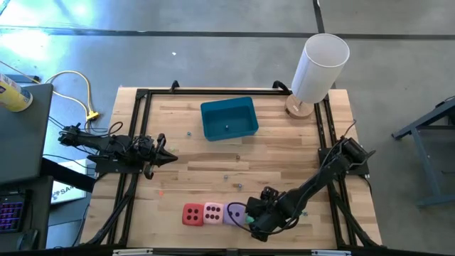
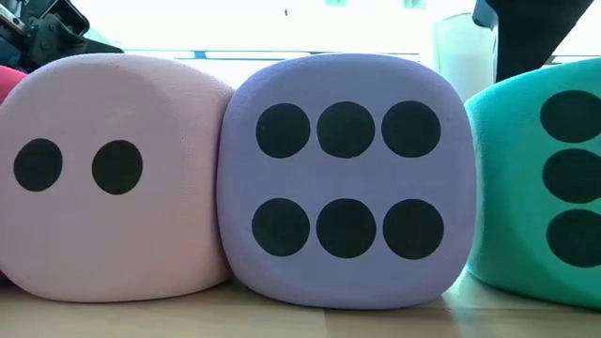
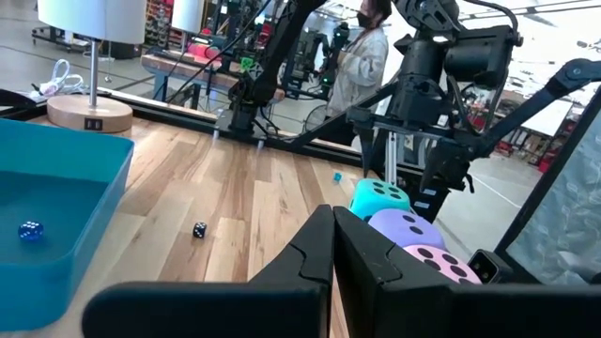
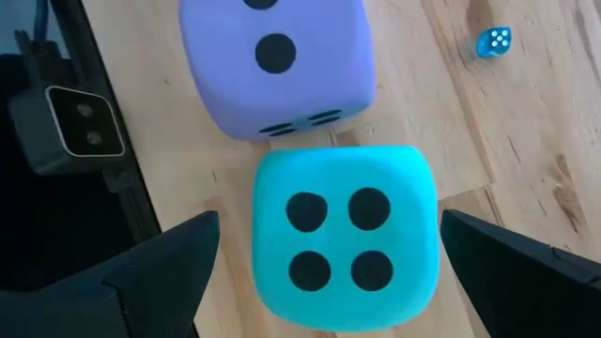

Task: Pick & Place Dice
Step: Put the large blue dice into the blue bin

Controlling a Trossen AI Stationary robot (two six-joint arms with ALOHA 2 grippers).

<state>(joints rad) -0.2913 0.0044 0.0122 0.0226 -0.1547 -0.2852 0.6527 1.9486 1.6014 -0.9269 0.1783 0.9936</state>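
**Teal die sits tight against its neighbour**

Low in the high view, the right claw hangs wide open astride the teal die, holding nothing. The purple die sits just beside it, so a finger could catch it and shove the row of the pink die and red die. The left claw waits shut at left. The pale plank bench carries a blue bin; a workshop lies beyond

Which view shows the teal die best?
The right wrist view: the teal die fills the frame between the open right tool, four pips up. The low view crops it at the edge, the left wrist view shows it far off, and the high view mostly hides it.
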